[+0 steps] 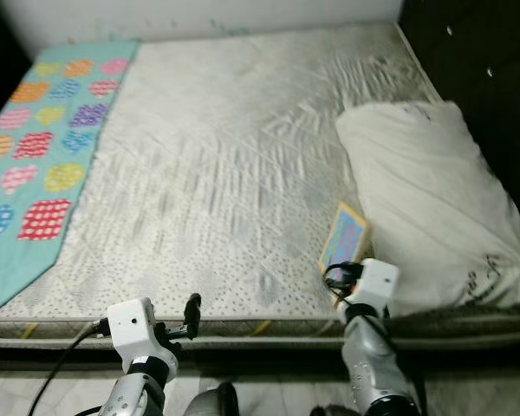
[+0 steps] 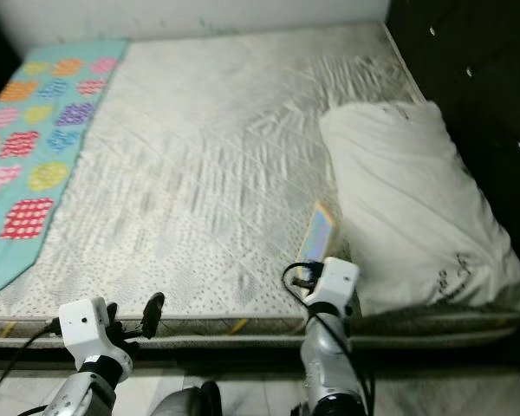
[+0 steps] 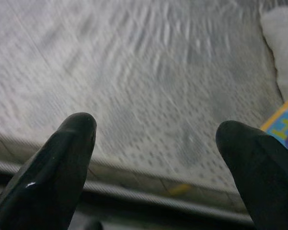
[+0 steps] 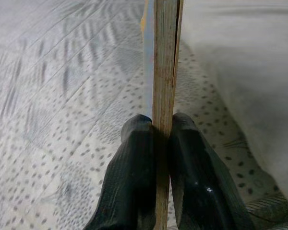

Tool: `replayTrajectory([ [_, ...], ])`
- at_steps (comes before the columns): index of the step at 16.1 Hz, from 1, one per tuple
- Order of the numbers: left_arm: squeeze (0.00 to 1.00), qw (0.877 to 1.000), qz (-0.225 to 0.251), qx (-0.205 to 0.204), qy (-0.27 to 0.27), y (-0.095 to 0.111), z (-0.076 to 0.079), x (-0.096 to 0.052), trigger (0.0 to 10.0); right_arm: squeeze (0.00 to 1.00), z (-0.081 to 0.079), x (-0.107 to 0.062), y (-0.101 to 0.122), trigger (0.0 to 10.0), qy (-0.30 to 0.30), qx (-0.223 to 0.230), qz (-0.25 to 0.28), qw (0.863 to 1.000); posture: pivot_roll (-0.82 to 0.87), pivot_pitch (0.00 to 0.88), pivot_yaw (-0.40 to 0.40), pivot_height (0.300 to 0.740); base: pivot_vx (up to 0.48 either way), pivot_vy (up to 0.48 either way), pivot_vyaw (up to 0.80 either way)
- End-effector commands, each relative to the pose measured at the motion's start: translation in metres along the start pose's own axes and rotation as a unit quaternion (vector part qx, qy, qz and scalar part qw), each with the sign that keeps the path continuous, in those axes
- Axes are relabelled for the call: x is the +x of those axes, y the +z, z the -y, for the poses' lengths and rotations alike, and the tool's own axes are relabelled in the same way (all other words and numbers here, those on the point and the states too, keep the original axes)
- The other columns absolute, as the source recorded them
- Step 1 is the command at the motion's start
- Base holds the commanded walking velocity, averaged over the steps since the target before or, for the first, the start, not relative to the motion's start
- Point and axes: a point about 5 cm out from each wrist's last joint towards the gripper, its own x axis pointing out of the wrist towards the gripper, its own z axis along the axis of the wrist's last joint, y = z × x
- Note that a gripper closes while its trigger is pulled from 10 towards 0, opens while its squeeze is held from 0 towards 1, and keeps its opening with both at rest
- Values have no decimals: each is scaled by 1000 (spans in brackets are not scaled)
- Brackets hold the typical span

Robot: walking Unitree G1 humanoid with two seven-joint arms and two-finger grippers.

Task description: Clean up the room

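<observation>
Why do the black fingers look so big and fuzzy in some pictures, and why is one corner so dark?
In the left wrist view the open left gripper sits right against the lens, so its fingers look huge and soft-edged. In the right wrist view the right gripper pinches the book; the mattress beyond smears. In the left eye view the headboard is lost in shadow.

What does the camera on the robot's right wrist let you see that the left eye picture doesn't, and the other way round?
The right wrist view shows the right claw pinching the book by its thin edge, one finger on each side. The left eye view shows the patterned blanket, the left claw at the mattress edge, and the book's colourful cover. Both show the book, the dotted mattress and the white pillow beside the book.
</observation>
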Motion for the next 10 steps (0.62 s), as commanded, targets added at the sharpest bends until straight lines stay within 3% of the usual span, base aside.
replayTrajectory([
  [1, 0, 999, -9, -42, -13, 1, 4, -1, 10000, 0, -19, -15, -9, 10000, 1, 87, 0, 996, 69, 259, 111, 740, 0, 0, 0],
  [4, 0, 995, -49, -78, -20, -14, 10, -7, 10000, 0, -11, -12, 4, 10000, -11, 132, 39, 990, 72, 251, 127, 740, 0, 0, 0],
  [7, 0, 993, -85, -69, -54, -23, 22, -10, 10000, 0, -6, -6, 23, 10000, 18, 135, 75, 988, 70, 254, 111, 740, 0, 0, 0],
  [10, 0, 993, -82, -84, -30, -25, 21, -11, 10000, 0, -2, 0, 25, 10000, 37, 126, 68, 989, 104, 249, 54, 740, 0, 0, 0],
])
